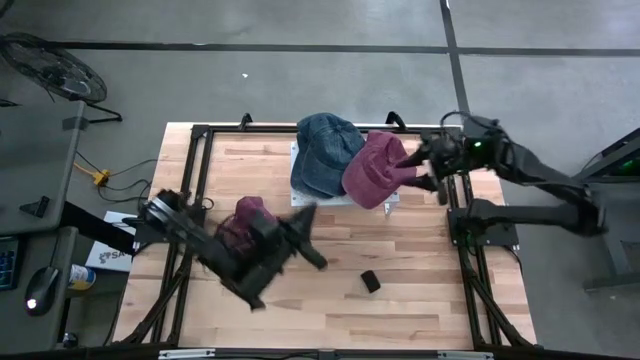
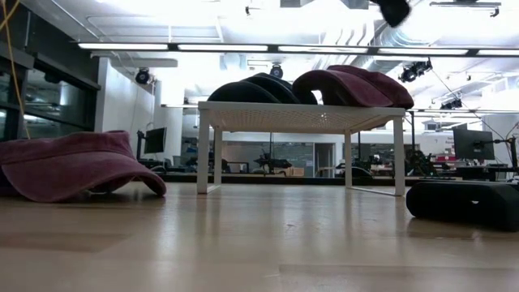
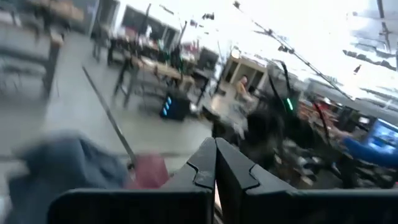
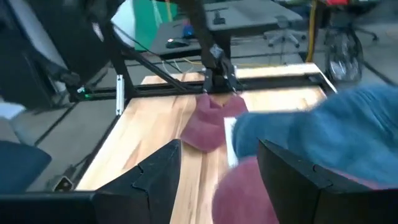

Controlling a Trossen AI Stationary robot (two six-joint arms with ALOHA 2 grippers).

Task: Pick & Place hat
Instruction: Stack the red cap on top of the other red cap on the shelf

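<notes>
- High view: your left pincer point(image 1: 318, 262) is clenched empty, just beside the maroon hat point(image 1: 240, 224) on the desk point(image 1: 420, 290).
- Your right pincer point(image 1: 428, 170) is released, beside the rack's point(image 1: 390, 205) maroon cap point(image 1: 376, 168) and blue cap point(image 1: 325, 152).

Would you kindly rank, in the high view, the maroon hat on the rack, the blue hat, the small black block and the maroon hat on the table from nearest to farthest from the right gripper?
From the right gripper:
1. Maroon hat on the rack, just beside it.
2. Blue hat, further along the rack.
3. Small black block, on the table's front part.
4. Maroon hat on the table, by the left arm.
</notes>
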